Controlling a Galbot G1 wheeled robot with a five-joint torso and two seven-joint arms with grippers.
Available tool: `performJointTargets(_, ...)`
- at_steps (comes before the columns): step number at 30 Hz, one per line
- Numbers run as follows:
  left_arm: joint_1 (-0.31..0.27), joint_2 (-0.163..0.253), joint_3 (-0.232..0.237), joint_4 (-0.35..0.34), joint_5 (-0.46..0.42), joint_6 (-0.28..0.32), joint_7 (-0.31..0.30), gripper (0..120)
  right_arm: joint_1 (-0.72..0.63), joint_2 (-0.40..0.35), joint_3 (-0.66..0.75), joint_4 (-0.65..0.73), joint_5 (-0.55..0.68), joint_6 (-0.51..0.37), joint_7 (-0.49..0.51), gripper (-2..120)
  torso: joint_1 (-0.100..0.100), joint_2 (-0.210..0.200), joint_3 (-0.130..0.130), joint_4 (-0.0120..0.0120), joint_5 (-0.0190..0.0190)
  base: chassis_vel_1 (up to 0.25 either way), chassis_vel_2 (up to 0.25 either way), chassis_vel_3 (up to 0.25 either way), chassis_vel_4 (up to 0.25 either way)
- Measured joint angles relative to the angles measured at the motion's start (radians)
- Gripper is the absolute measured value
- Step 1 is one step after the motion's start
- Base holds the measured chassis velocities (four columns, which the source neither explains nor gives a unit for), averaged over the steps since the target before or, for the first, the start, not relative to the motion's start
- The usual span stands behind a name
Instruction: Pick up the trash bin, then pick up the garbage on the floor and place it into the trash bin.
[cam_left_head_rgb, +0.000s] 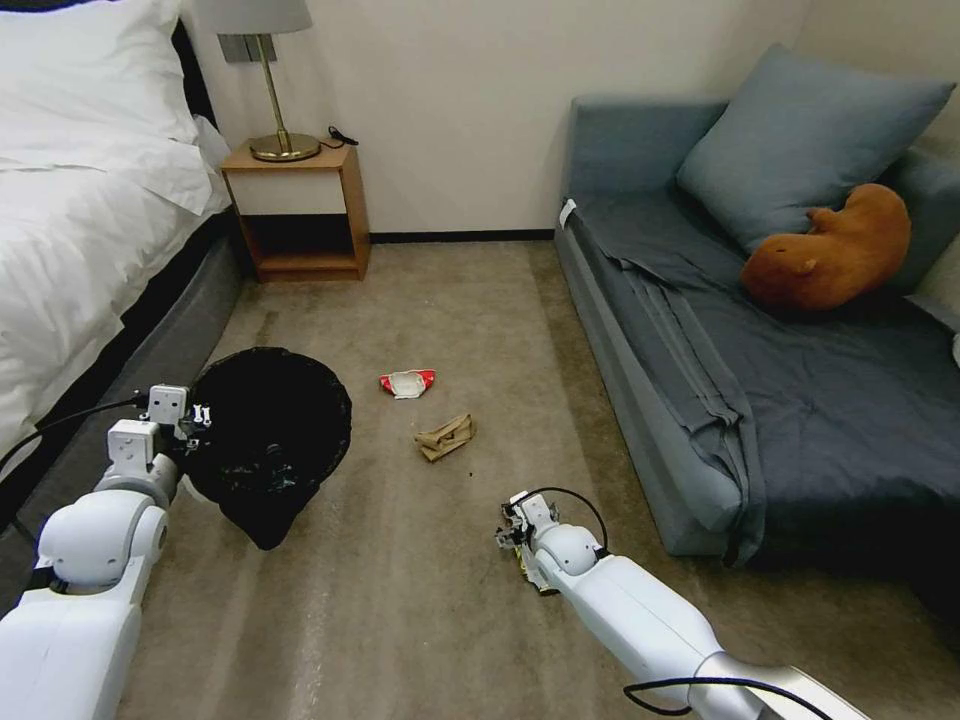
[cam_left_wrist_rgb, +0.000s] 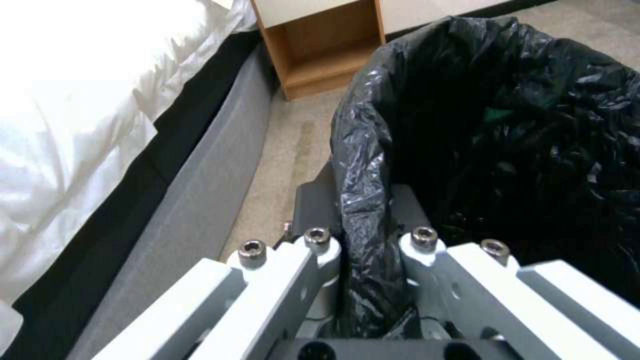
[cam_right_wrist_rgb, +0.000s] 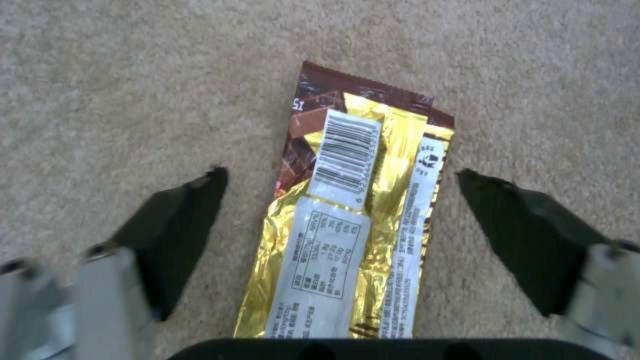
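Left gripper (cam_left_wrist_rgb: 367, 260) pinches my bin's (cam_left_head_rgb: 268, 430) rim; right gripper (cam_right_wrist_rgb: 340, 215), spread, straddles a wrapper (cam_right_wrist_rgb: 353, 220) my wrist view reveals.

The trash bin (cam_left_head_rgb: 268, 440) sits left beside the bed (cam_left_head_rgb: 90, 230); two wrappers (cam_left_head_rgb: 408, 383) lie on the floor (cam_left_head_rgb: 470, 300) between it and the sofa (cam_left_head_rgb: 780, 400).
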Motion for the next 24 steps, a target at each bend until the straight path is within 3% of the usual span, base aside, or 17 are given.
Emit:
performJointTargets(10, 0.009, -0.003, -0.002, -0.014, -0.003, 0.001, -0.001, 4, -0.009, 0.001, 0.012, -0.013, -0.02, 0.004, -0.015, 64, 0.0, 0.0, 0.0, 0.0, 0.0, 0.0, 0.0, 0.0, 0.0)
performJointTargets(12, 0.009, -0.003, -0.003, -0.018, -0.005, 0.002, -0.001, 4, -0.01, 0.0, 0.014, -0.013, -0.02, 0.003, -0.018, 50, 0.0, 0.0, 0.0, 0.0, 0.0, 0.0, 0.0, 0.0, 0.0)
performJointTargets(24, 0.021, 0.003, -0.01, -0.037, -0.02, 0.003, -0.002, 4, -0.031, 0.0, 0.029, -0.014, -0.041, -0.004, -0.037, 9, 0.0, 0.0, 0.0, 0.0, 0.0, 0.0, 0.0, 0.0, 0.0)
